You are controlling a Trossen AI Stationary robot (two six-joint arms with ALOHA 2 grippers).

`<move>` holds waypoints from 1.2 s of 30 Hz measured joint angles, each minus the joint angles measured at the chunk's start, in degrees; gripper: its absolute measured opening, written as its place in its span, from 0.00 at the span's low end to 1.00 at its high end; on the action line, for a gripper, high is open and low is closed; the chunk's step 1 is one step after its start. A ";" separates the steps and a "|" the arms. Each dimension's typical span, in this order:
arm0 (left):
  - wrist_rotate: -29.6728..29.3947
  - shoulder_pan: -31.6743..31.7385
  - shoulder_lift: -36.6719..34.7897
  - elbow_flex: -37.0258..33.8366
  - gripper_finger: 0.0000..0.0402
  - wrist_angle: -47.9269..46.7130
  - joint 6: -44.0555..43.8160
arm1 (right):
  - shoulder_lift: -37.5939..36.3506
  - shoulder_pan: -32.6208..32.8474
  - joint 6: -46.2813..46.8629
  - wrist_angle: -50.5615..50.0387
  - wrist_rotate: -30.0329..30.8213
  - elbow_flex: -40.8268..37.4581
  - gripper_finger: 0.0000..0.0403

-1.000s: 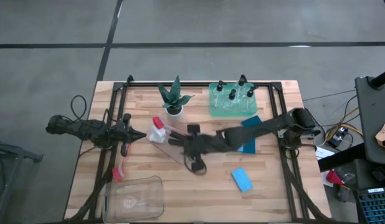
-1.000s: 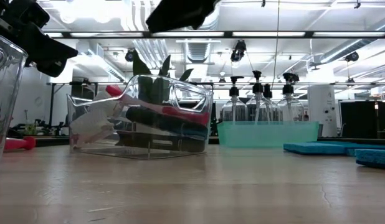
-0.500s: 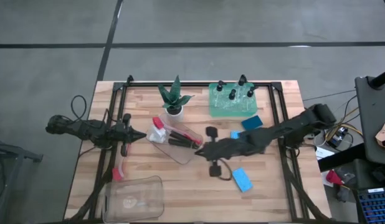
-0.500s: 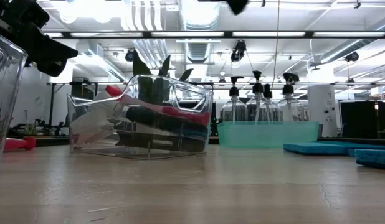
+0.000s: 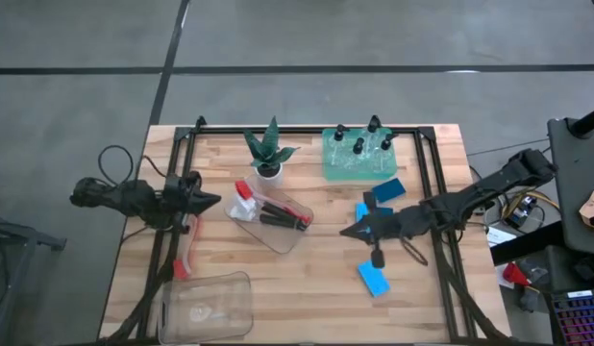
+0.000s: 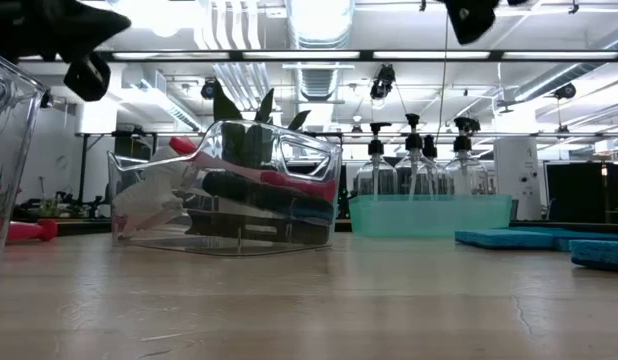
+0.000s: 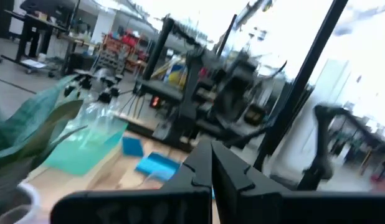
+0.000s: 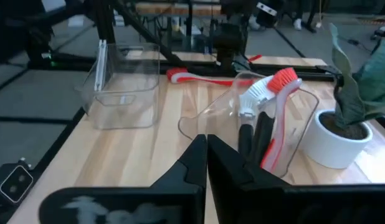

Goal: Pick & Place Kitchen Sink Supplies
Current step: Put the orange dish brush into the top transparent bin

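My right gripper (image 5: 347, 232), fingers closed and empty, hovers between the clear plastic bin of red-handled brushes (image 5: 271, 213) and flat blue sponges (image 5: 374, 280); my left gripper (image 5: 216, 200), closed, waits at table's edge.

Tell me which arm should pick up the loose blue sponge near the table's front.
Right, probably. The right gripper hangs just beyond that sponge, fingers shut. The left gripper sits across the table, past the brush bin.
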 joint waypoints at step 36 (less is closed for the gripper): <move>12.31 -2.53 57.83 39.36 0.50 -71.41 -60.46 | -13.08 0.71 -0.09 7.33 -0.66 -19.29 0.02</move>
